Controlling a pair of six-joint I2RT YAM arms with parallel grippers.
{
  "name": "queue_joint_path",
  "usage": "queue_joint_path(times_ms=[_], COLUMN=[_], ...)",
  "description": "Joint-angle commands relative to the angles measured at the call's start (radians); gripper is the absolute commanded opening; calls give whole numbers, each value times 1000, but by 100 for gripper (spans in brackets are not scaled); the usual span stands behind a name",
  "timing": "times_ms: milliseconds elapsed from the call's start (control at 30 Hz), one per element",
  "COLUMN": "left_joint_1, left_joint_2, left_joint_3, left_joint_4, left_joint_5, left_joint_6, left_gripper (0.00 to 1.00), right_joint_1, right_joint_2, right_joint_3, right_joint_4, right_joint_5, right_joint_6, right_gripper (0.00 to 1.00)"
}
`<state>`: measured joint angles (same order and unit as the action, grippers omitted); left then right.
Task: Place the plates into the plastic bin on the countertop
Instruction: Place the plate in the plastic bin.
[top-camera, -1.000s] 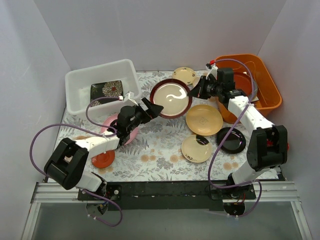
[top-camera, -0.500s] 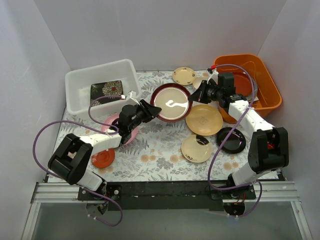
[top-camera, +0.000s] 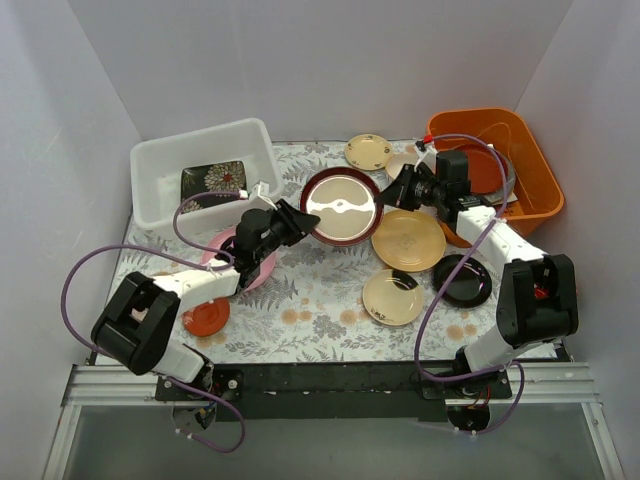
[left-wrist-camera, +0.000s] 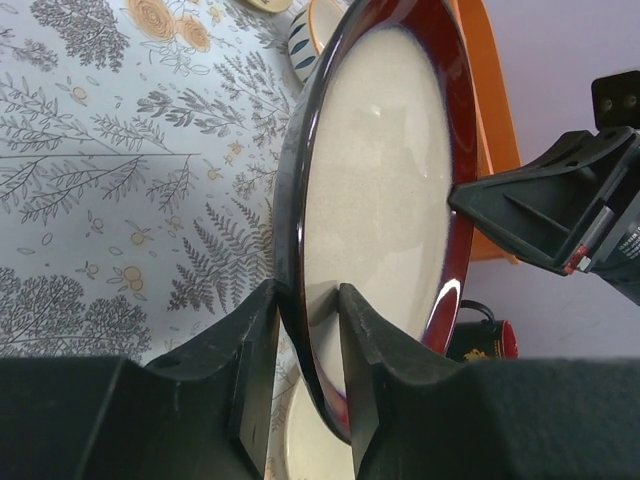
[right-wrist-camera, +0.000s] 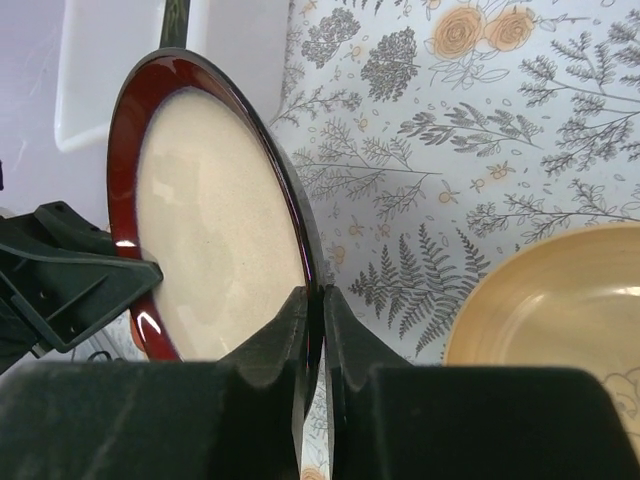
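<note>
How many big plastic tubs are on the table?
2. The white plastic bin sits back left, a black floral plate inside; the orange tub sits back right. None looks hidden.

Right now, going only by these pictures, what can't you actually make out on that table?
- Pink round plate: top view, mostly under the left arm.
- Orange plastic tub: top view, the right arm covers part of its inside.
- Small cream bowl with patterned rim: left wrist view, cut off by the dark-rimmed cream round plate.
- Dark mark on the small cream round plate: top view, too small to identify.
</note>
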<state>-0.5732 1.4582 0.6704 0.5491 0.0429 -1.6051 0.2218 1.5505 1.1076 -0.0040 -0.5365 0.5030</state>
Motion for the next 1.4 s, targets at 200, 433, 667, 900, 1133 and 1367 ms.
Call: queue_joint_path(times_ms=[200, 433, 667, 900, 1133, 1367], left_joint_1=[-13, -13, 4, 42, 96, 209], left_joint_2=[-147, -212, -251, -265, -285, -288], left_joint_3=[31, 40, 69, 84, 100, 149], left_joint_4=[-81, -118, -182, -196, -213, -253], left_joint_5=[-23, -61, -112, -109, -103, -52], left_joint_6=[22, 36, 34, 34, 22, 25], left_gripper=[0, 0, 0, 0, 0, 0], right_joint_1=[14, 14, 14, 14, 14, 14], right_joint_2=[-67, -93, -119, -118, -118, -139], right_joint_3=[-25, -41, -68, -61, -83, -117], right_joint_4=[242, 240, 236, 231, 225, 211], right_joint_5=[-168, -141, -126, -125, -129, -129], right_joint_6=[147, 144, 138, 135, 126, 100], right_gripper=[55, 70, 76, 77, 77, 77])
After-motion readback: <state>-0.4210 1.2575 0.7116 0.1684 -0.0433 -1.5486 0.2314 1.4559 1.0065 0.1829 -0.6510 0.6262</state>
